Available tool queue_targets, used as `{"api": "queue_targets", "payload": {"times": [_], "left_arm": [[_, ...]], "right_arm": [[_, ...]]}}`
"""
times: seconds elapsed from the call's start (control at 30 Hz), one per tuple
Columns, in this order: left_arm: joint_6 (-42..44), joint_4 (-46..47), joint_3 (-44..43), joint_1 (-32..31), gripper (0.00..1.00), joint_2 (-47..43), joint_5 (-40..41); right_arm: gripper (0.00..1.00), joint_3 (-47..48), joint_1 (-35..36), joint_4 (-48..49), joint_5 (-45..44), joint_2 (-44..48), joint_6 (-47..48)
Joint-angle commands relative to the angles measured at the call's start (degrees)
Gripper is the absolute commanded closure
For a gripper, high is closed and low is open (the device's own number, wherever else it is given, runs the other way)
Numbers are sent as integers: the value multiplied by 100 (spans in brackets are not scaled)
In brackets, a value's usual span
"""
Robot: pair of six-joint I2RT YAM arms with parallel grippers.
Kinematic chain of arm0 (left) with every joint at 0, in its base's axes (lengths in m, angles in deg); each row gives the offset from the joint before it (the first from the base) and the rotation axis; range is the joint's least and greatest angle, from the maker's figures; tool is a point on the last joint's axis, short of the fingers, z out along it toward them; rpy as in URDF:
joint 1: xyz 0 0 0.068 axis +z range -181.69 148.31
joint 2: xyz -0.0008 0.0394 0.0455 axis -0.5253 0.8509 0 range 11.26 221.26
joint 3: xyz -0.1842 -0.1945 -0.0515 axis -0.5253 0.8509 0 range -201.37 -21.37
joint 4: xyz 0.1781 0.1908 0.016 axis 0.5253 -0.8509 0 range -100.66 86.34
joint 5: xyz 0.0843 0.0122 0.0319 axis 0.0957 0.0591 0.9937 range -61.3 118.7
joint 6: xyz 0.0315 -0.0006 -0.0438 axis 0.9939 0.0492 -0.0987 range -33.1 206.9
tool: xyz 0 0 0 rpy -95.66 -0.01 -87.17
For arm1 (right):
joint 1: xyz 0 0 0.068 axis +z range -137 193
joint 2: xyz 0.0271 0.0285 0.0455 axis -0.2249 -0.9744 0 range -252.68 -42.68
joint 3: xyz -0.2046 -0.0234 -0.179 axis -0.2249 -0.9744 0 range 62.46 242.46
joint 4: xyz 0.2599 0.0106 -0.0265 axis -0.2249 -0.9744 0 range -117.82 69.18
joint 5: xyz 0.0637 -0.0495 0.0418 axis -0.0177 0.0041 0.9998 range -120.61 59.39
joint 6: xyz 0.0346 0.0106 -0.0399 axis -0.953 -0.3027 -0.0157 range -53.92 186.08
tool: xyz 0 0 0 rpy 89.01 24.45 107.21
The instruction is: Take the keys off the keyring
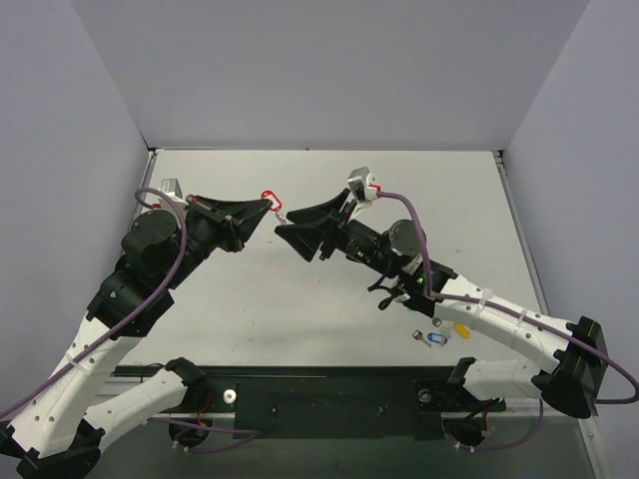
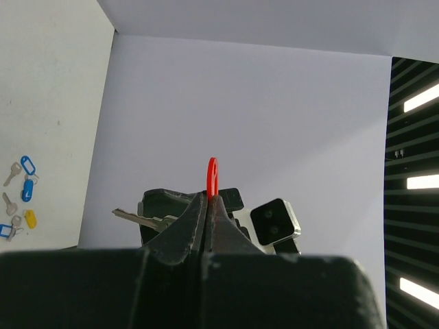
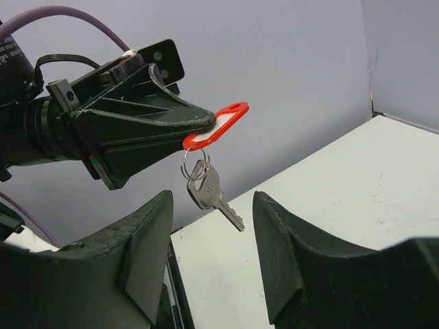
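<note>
My left gripper (image 1: 266, 206) is shut on the red tag of the keyring (image 1: 270, 198) and holds it in the air above the table's far middle. The tag stands edge-on between the closed fingers in the left wrist view (image 2: 213, 175). In the right wrist view the tag (image 3: 223, 123) sticks out of the left gripper (image 3: 206, 122). The thin split ring (image 3: 194, 166) hangs from it with one silvery key (image 3: 211, 193) dangling. My right gripper (image 1: 290, 222) is open; the key hangs between its spread fingertips (image 3: 164, 205), touching neither.
Loose blue tags (image 1: 436, 337), a yellow tag (image 1: 461, 328) and loose keys lie on the table near the right arm's base. They also show in the left wrist view, blue (image 2: 26, 164) and yellow (image 2: 30, 218). Grey walls enclose the white table (image 1: 329, 299).
</note>
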Motion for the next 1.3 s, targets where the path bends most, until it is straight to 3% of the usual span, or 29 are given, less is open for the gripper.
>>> {"api": "queue_targets", "payload": {"times": [0.0, 0.23, 1.0, 1.27], "left_arm": [[-99, 265, -244, -3, 100, -101, 117], [-99, 256, -226, -11, 100, -110, 135], [-117, 221, -235, -3, 100, -136, 187], [-117, 221, -174, -3, 100, -153, 205]], "right_arm": [[56, 336, 45, 516, -37, -66, 194], [64, 397, 45, 534, -37, -172, 221], [59, 591, 72, 578, -239, -330, 326], [76, 617, 80, 508, -160, -339, 309]]}}
